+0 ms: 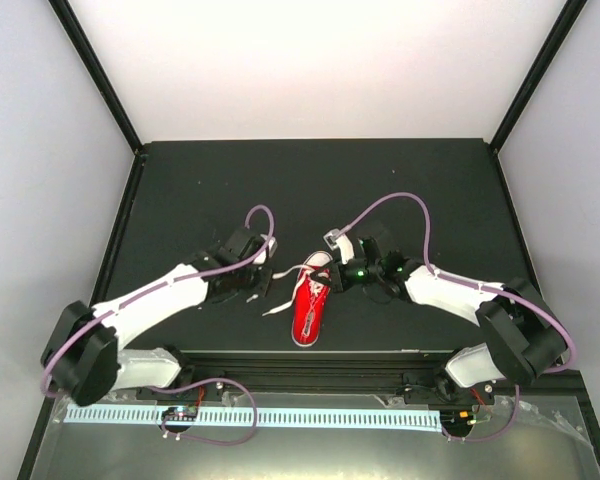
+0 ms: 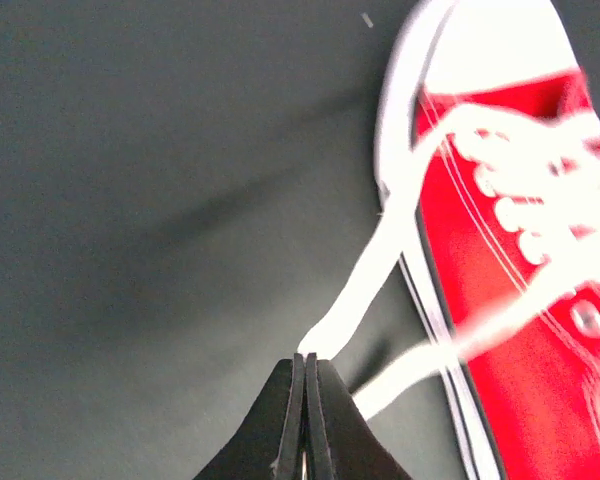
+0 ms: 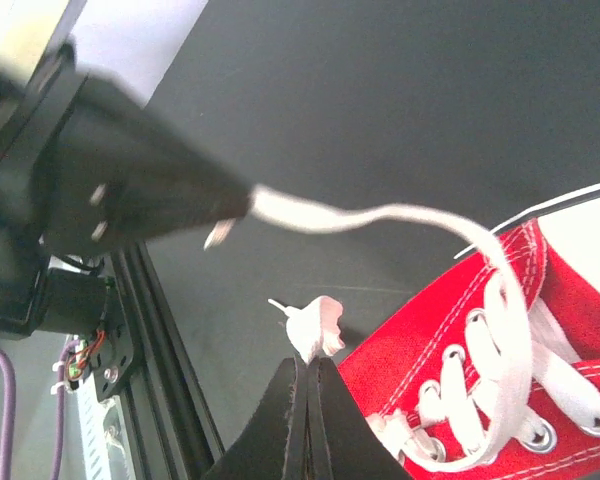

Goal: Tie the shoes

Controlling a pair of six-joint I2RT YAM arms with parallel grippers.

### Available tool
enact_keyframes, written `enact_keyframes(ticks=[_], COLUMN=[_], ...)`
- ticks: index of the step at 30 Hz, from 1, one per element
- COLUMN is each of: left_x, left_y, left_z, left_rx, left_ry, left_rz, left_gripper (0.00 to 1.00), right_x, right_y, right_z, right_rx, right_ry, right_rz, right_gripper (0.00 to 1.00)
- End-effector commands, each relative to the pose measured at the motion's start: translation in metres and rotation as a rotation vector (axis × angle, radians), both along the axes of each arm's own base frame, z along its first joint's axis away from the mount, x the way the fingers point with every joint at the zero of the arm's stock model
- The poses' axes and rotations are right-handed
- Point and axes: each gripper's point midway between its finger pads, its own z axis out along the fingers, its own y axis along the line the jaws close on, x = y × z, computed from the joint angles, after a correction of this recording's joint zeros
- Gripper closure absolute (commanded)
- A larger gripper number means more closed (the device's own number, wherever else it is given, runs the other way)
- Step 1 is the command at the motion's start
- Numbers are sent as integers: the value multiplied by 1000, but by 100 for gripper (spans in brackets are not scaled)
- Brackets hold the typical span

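My left pincer (image 2: 303, 378) and right pincer (image 3: 305, 382) each pinch a tip of the laces (image 2: 365, 270) beside the red sneaker (image 1: 310, 303), low-centre in the top view; a hard pull may slip these thin holds or drag the shoe.

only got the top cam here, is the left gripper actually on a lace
observer: yes, the left gripper is shut on a lace that runs up to the shoe.
operator: and the right one
observer: the right gripper is shut too, with a crumpled lace end poking out of its tips.
operator: left one pulled tight?
observer: not fully. The right wrist view shows the lace bending in a wave between the left gripper and the shoe, so there looks to be some slack.
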Motion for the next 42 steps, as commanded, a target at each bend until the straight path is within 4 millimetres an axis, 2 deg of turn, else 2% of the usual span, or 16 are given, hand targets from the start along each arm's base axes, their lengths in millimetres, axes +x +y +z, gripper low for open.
enact_keyframes(ticks=[1,6,11,15,21,28,31,34,36,39,42], left_x=[-52,-85,-107,-122,-133,-124,-120,-117,-113,-107,-100], left_y=[-20,-49,-65,-94,-145,-176,-178,-172,-163,-145,-125], left_z=[17,57,64,73,86,72,63,58,58,58,57], left_rx=[-197,-443,-489,-515,-521,-523,-484,-449,-420,-391,-375], left_ry=[103,96,153,181,154,153,152,141,113,83,63], left_rz=[-36,-137,-202,-284,-375,-379,-370,-356,-337,-298,-271], left_gripper=[99,98,98,98,99,98,96,66,54,45,42], right_x=[11,14,15,14,13,11,11,10,10,10,8], right_y=[2,1,1,1,2,1,1,0,0,-1,-1], right_z=[12,7,6,6,4,0,0,1,2,1,1], right_rx=[-5,-19,-20,-17,-18,-20,-21,-20,-20,-19,-19], right_ry=[-11,9,11,16,26,34,34,28,26,24,25], right_rz=[-59,-78,-84,-81,-74,-77,-75,-75,-75,-75,-72], right_gripper=[98,98,98,98,98,98,99,98,98,98,99])
